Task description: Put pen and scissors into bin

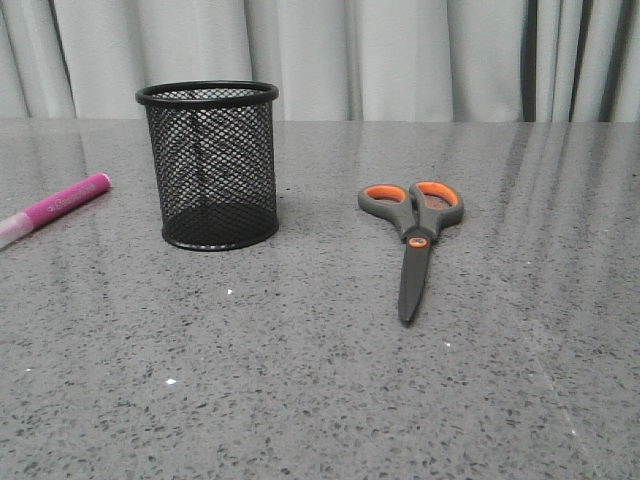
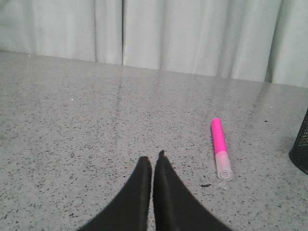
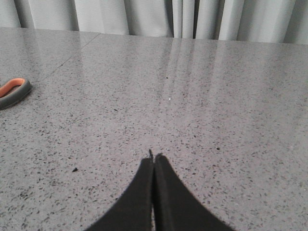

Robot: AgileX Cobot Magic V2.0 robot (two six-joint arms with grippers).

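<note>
Bin [image 1: 208,165] of black wire mesh, cylindrical, see-through, with solid rolled rim and base, upright on speckled grey desk [image 1: 300,380], left of centre in front view. Pen [image 1: 55,208] to its left, well apart, flat on desk at picture edge: thick magenta barrel with small white lettering, translucent whitish cap end pointing off frame. Scissors [image 1: 412,235] to right of bin, also apart, flat and closed: dark grey handles lined with orange on far side, orange pivot dot, dark blades pointing toward camera. Pale pleated curtain [image 1: 400,55] behind desk.

Left hand [image 2: 153,161]: dark tapered fingers pressed together, holding nothing, above bare desk, pen near, beside it. Right hand [image 3: 153,156]: fingers likewise together, empty, with one orange-lined handle showing at picture edge.
</note>
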